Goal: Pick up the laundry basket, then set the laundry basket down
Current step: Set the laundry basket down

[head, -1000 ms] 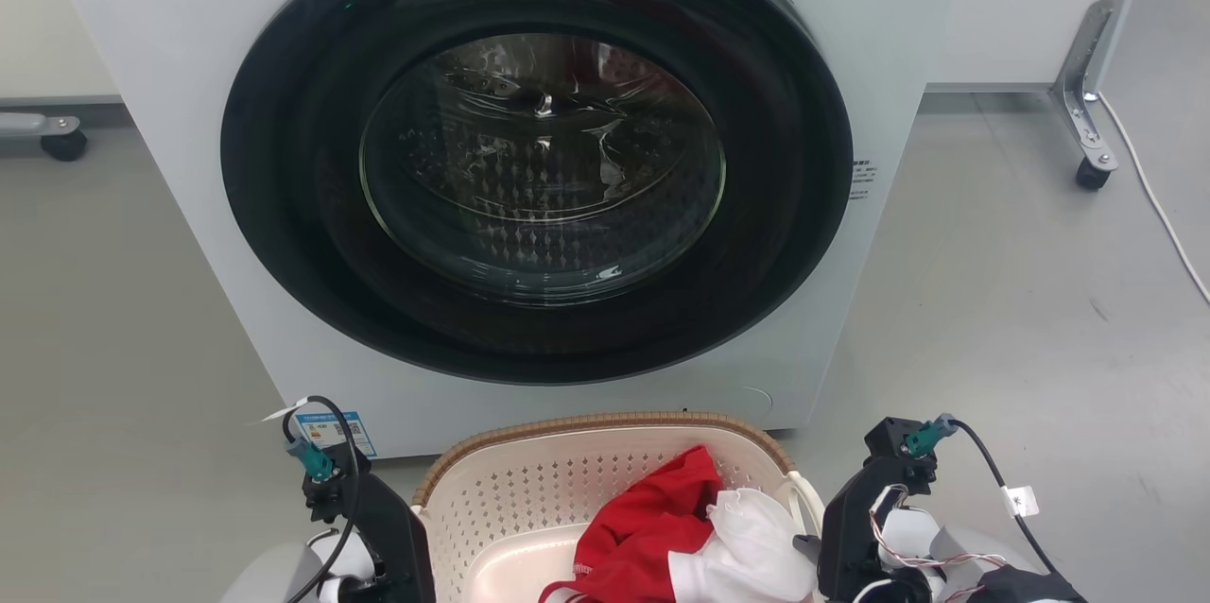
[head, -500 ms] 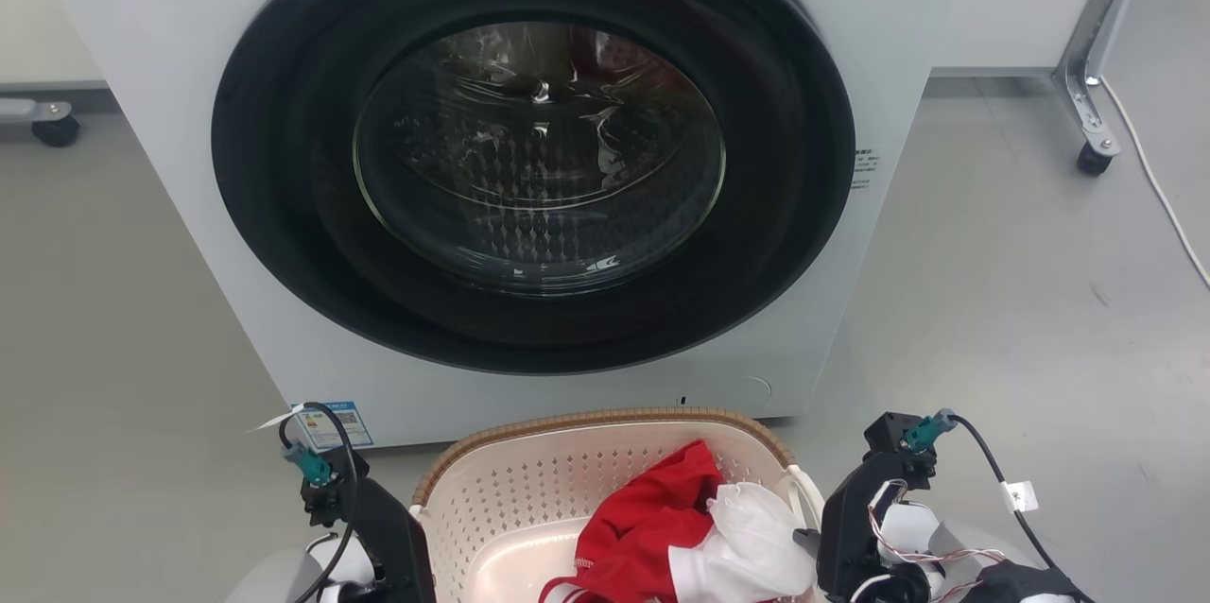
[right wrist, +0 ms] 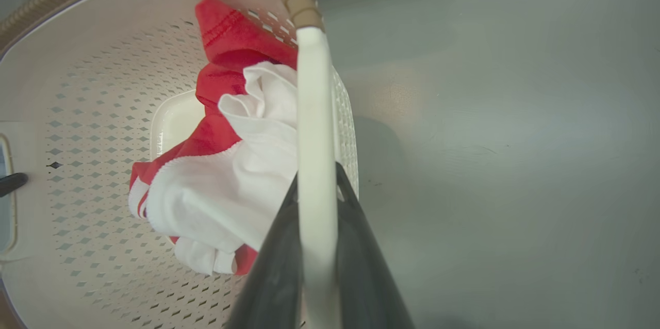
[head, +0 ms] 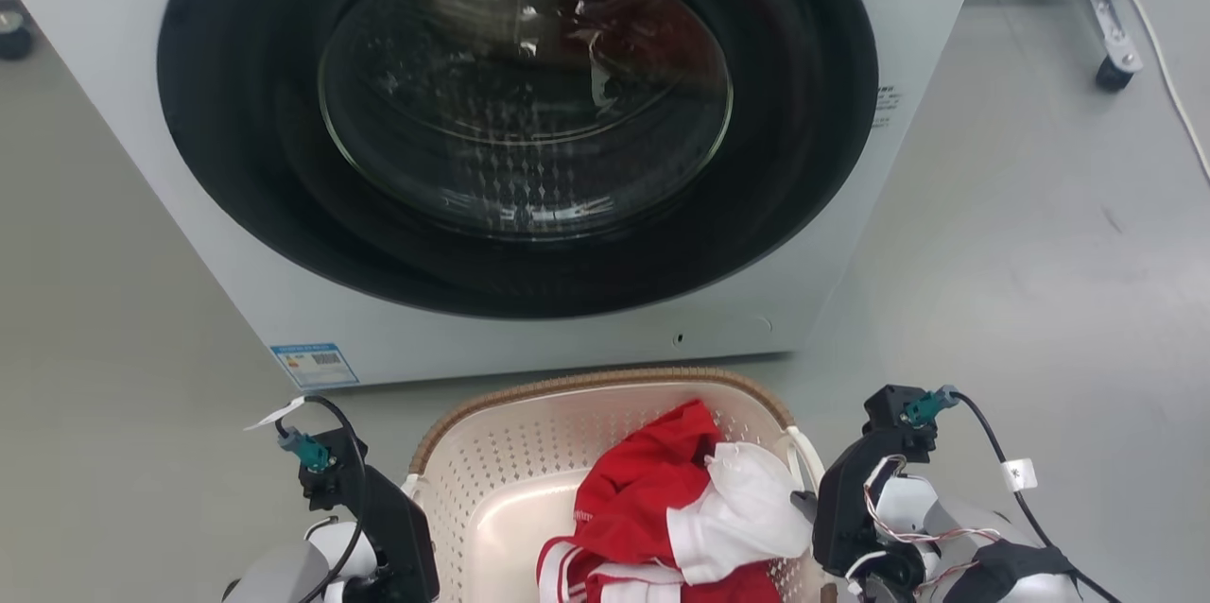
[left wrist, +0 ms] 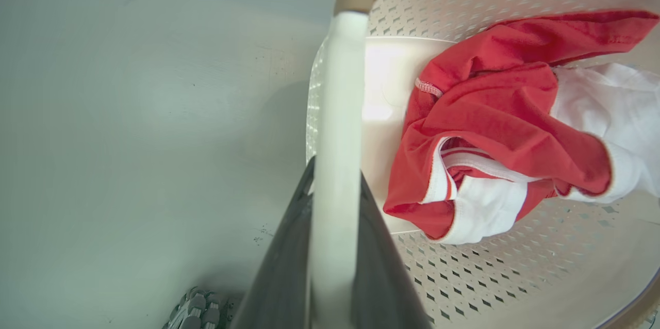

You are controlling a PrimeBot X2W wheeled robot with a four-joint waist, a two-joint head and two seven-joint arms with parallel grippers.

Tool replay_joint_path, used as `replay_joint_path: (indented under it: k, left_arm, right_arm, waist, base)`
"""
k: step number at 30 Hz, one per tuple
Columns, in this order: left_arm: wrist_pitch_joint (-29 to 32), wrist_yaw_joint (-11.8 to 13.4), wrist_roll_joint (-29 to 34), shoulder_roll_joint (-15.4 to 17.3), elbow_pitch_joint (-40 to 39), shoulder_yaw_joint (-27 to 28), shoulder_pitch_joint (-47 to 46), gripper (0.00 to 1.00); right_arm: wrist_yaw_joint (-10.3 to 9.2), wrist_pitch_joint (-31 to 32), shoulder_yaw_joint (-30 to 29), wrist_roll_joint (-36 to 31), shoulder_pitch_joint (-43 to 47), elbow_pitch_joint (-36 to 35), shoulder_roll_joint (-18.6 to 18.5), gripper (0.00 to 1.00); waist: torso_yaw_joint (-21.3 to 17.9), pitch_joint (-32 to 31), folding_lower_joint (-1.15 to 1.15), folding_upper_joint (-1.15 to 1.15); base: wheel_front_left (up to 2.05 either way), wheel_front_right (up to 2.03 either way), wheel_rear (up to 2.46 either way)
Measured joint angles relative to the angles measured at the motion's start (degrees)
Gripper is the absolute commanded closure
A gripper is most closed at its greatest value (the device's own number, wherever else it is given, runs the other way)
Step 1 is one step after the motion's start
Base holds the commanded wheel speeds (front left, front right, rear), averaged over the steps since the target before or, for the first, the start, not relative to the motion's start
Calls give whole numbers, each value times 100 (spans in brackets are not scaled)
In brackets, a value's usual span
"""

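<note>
The laundry basket [head: 492,480], cream perforated plastic with a brown woven rim [head: 605,381], sits low in the head view in front of the washer. It holds red and white clothes [head: 662,508]. My left gripper [left wrist: 336,171] is shut on the basket's white left loop handle [left wrist: 340,86]. My right gripper [right wrist: 315,174] is shut on the white right loop handle [right wrist: 313,102]. In the head view the left gripper [head: 392,527] and right gripper [head: 841,513] flank the basket's two sides. The basket's shadow falls on the floor beside it.
The white washer [head: 832,282] with its dark round door [head: 525,93] stands just beyond the basket, a blue label [head: 314,364] at its lower left. Grey floor [head: 1040,253] spreads to both sides. A castered metal leg [head: 1115,64] and a white cable [head: 1172,83] lie far right.
The head camera has tilted down, so the washer sits higher in the view and more of the basket shows. Both grippers keep their hold on the handles.
</note>
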Motion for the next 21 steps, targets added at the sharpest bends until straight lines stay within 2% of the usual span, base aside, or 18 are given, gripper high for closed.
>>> replay_joint_path:
  k: [21]
  left_arm:
    - [-1011, 10, 308, 4, -145, -104, -575, 100]
  right_arm:
    - [-59, -606, 103, -174, -677, -104, -49, 100]
  waist:
    - [6, 1691, 1, 0]
  base:
    - [0, 0, 0]
